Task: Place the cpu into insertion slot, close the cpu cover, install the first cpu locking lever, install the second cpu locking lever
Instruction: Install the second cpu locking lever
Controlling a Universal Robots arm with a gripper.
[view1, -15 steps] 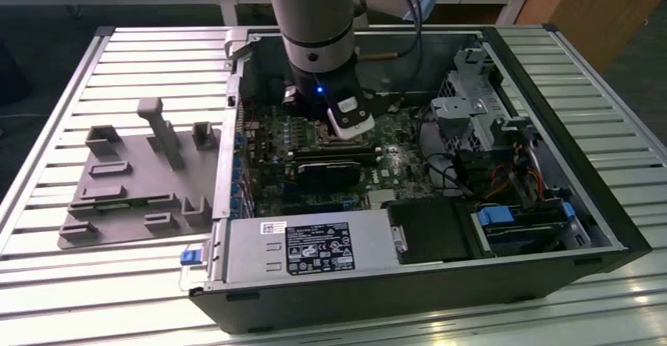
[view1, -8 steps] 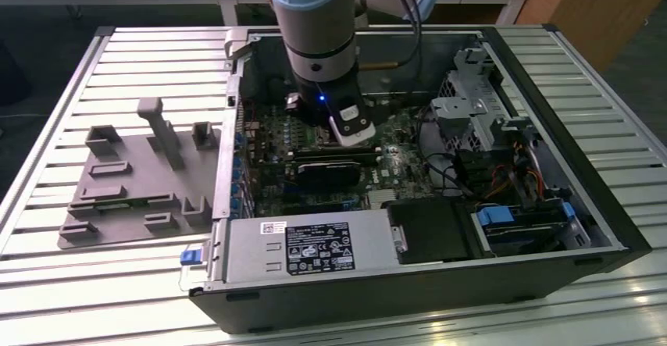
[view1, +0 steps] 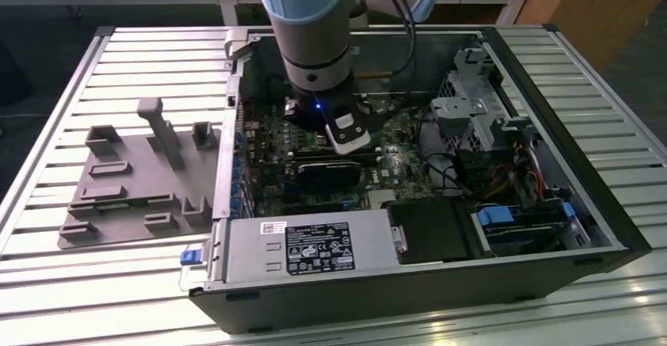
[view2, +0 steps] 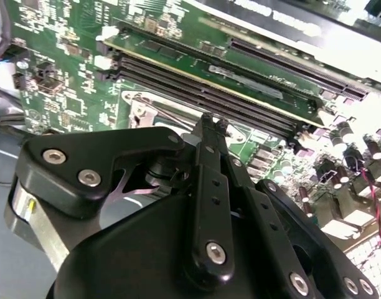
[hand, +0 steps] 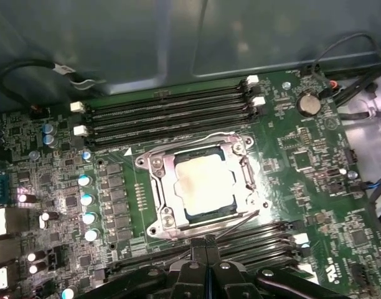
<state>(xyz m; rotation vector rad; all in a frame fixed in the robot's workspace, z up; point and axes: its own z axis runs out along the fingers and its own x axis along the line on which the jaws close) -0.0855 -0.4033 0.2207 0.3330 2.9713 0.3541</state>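
In the first wrist view the cpu, with its dull silver top, lies in the insertion slot. The cpu cover, a silver frame, is down around it. One thin wire lever runs along the socket's edge next to the memory slots. A second lever slants along the opposite edge. My gripper is shut, its black fingertips pressed together right at that second lever. In the second wrist view the gripper hides most of the socket, leaving one silver corner. In the exterior view the gripper is down inside the open computer case.
Long memory slots flank the socket on two sides. A black block sits just in front of the gripper. The power supply, the drive cage and cables crowd the case. A grey fixture plate lies at the exterior view's left.
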